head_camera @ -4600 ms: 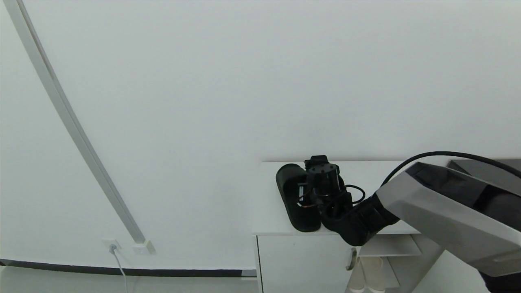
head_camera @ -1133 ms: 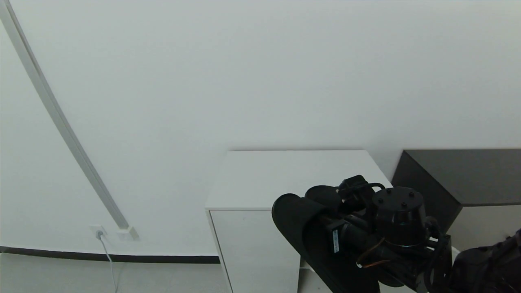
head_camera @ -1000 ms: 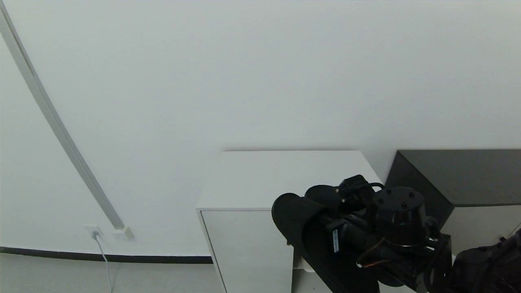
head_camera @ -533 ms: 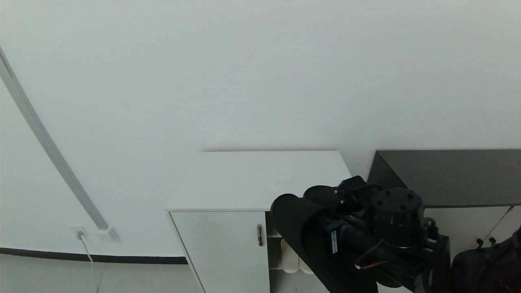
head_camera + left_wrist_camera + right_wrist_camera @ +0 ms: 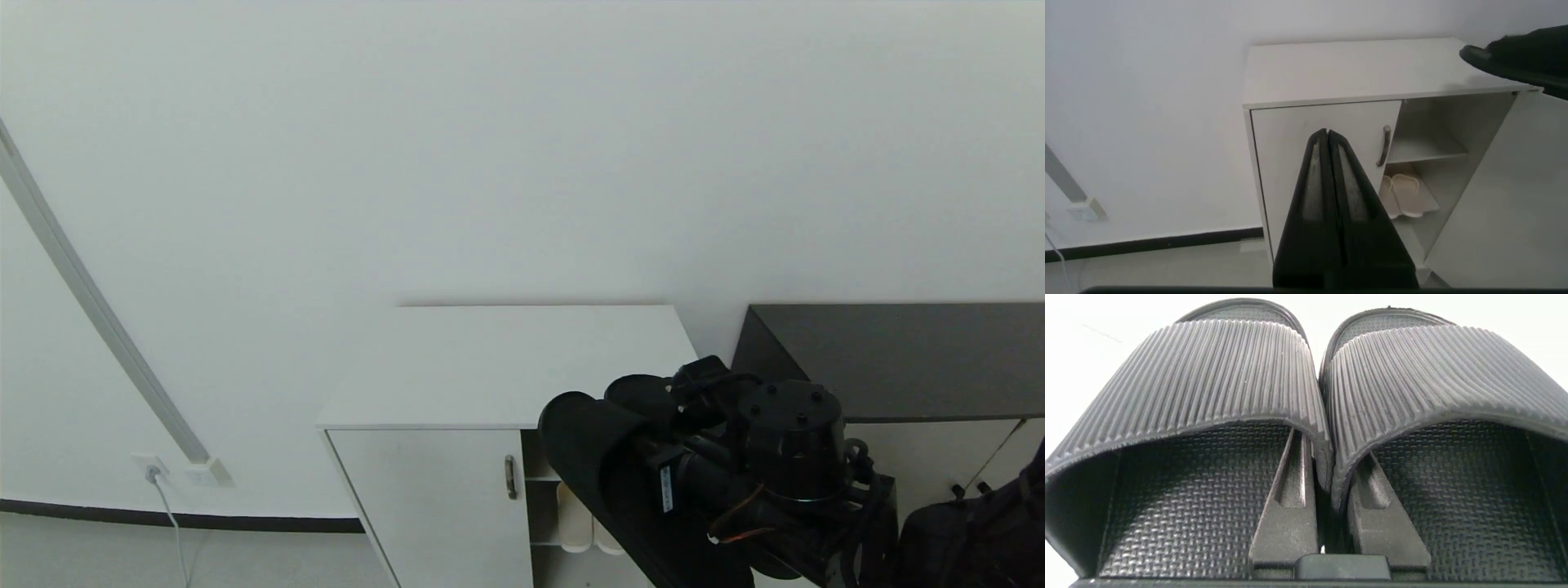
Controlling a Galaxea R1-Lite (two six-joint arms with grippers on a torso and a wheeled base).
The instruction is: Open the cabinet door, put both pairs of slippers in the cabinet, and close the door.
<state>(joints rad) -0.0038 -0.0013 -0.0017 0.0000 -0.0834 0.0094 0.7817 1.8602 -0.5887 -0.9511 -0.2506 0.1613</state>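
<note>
The right tool (image 5: pixel 1328 449) pinches the black slippers (image 5: pixel 1208 384) by their touching inner walls, one finger inside each, in the air before the white cabinet (image 5: pixel 1315 73), whose one side stands open; light slippers (image 5: pixel 1409 194) lie inside, seemingly on a lower shelf; the left tool (image 5: pixel 1327 135) is pressed together, apart from the cabinet.

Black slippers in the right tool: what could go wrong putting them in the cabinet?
1. The right tool pinches only the inner walls of the black slippers; one could slip out.
2. The white slippers already lie in the cabinet; the black pair could shove them.
3. The pair juts wide and could catch the closed door.
</note>
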